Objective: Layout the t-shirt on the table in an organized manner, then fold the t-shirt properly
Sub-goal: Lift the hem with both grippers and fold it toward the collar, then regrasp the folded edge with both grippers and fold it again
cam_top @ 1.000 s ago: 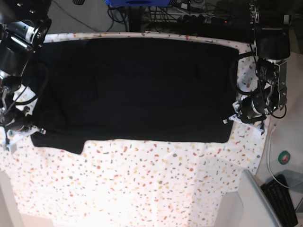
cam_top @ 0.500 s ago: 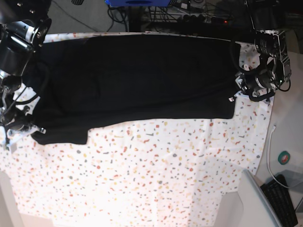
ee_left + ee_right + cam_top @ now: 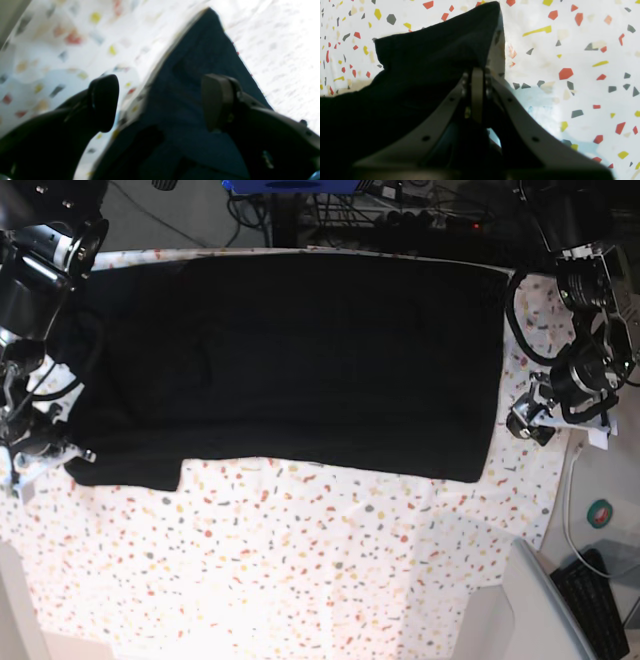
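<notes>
The black t-shirt lies spread flat across the far half of the flecked table, with no print showing. My left gripper stands open just off the shirt's right edge. In the left wrist view its fingers are wide apart over a corner of the t-shirt, gripping nothing. My right gripper is at the shirt's near left corner. In the right wrist view this gripper is shut, and a peak of the t-shirt is pinched between its fingers.
A keyboard and a grey panel sit beyond the table's near right corner, beside a green round object. Cables and a blue object lie behind the far edge. The table's right edge runs close to the left arm.
The left gripper has opened and let go of the shirt's right edge, then moved nearer and outward. The right side of the shirt has settled flat. The right gripper has not moved.
</notes>
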Robot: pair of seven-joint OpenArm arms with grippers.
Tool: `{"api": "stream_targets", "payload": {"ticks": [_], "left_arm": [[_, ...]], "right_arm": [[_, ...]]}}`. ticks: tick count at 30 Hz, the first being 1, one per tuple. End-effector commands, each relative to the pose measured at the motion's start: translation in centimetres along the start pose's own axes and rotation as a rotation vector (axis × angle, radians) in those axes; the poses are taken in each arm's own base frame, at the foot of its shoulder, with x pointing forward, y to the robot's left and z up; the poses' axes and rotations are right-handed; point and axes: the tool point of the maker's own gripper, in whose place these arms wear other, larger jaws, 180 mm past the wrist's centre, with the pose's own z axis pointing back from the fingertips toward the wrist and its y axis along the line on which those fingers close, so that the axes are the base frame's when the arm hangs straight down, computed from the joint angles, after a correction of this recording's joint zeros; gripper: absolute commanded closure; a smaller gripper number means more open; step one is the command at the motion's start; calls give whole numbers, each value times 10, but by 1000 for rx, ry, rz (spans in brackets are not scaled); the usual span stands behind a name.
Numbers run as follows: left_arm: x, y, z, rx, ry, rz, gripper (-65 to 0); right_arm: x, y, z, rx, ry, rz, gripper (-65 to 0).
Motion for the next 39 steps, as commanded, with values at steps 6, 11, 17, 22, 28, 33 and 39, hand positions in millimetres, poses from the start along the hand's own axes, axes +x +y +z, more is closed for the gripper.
{"api": "stream_targets", "payload": {"ticks": [6,11,17,22,28,33,39], "left_arm": [[50,-19,-33,-6,12,8,-487],[63,-50,-70,15,-10,-104,-487],[62,-50,-111,130,2,-194,-487],[59,-67,-126,125,-29,-358,-487],[41,-85,-132,81,-2,-402,-487],[30,-88,-134,71,16,-399,-485],[25,-88,-136,71,26,-401,-380]], "right_arm": [[26,-2,7,-1,-68,10,0],[27,-1,7,1,-69,9,0],[26,0,6,2,-68,9,0],[26,-1,6,2,-67,8,0],[20,-3,6,-2,-58,9,0],[20,-3,6,-2,-58,9,0],[21,-3,6,-3,-58,9,0]]}}
